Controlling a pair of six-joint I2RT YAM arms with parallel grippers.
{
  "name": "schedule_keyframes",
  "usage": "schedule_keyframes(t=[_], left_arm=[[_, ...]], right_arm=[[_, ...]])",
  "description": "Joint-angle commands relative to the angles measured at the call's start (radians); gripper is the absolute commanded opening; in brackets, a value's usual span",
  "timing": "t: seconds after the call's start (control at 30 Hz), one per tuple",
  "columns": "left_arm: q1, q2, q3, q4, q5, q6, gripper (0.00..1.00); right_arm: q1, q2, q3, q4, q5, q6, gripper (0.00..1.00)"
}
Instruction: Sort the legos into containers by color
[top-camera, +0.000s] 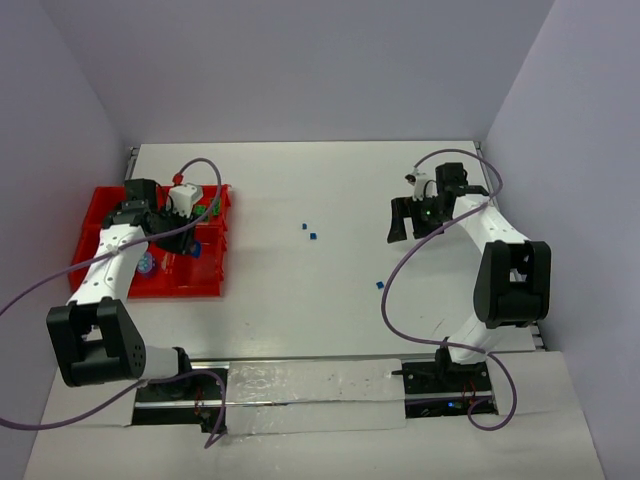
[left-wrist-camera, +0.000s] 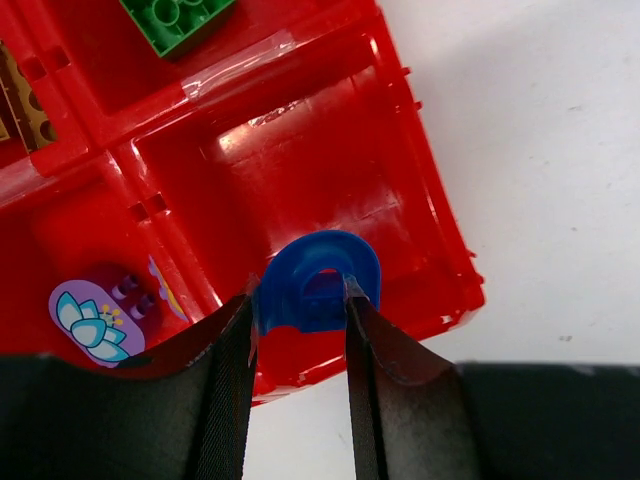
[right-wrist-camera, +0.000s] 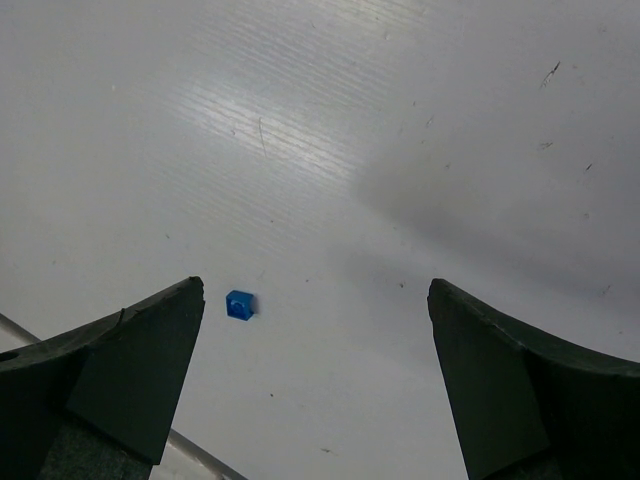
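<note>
Now the left gripper (left-wrist-camera: 300, 300) pinches a blue arch (left-wrist-camera: 322, 272) over one bin of the red containers (left-wrist-camera: 330, 170), close to its outer wall. If dropped here, it may bounce out. The right gripper (right-wrist-camera: 315, 290) is spread wide above a tiny blue bit (right-wrist-camera: 240, 304) on the table (right-wrist-camera: 400, 120); it could miss something that small.

No writing, number or brand can be read on the containers (left-wrist-camera: 330, 170), the legos (left-wrist-camera: 320, 278) or the table (right-wrist-camera: 400, 100).

We see the left arm (top-camera: 110, 265) and right arm (top-camera: 478, 222) as white links with black joints, each trailing a purple cable (top-camera: 455, 152) toward the table's (top-camera: 300, 300) near edge, with dark tapered fingers (right-wrist-camera: 130, 370).
</note>
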Motion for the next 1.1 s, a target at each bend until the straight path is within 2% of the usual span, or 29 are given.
schedule_keyframes(t=[0.0, 0.07, 0.23, 0.4, 0.7, 1.07], left_arm=[[0.005, 0.036, -0.018, 0.052, -0.036, 0.048, 0.09], [0.006, 0.054, -0.027, 0.065, -0.041, 0.05, 0.12], [0.005, 0.084, -0.033, 0.093, -0.048, 0.046, 0.29], [0.005, 0.106, -0.003, 0.093, -0.032, 0.03, 0.47], [0.003, 0.08, 0.004, 0.096, 0.001, 0.024, 0.59], [0.001, 0.038, -0.003, 0.12, 0.005, 0.001, 0.61]], right_arm=[[0.036, -0.039, -0.004, -0.031, 0.018, -0.067, 0.99], [0.049, -0.049, -0.017, -0.037, 0.032, -0.084, 0.97], [0.11, -0.071, -0.056, -0.058, 0.081, -0.149, 0.87], [0.196, -0.067, -0.105, -0.057, 0.209, -0.186, 0.64], [0.285, -0.063, -0.159, -0.043, 0.232, -0.155, 0.55], [0.375, -0.039, -0.181, -0.049, 0.229, -0.098, 0.54]])
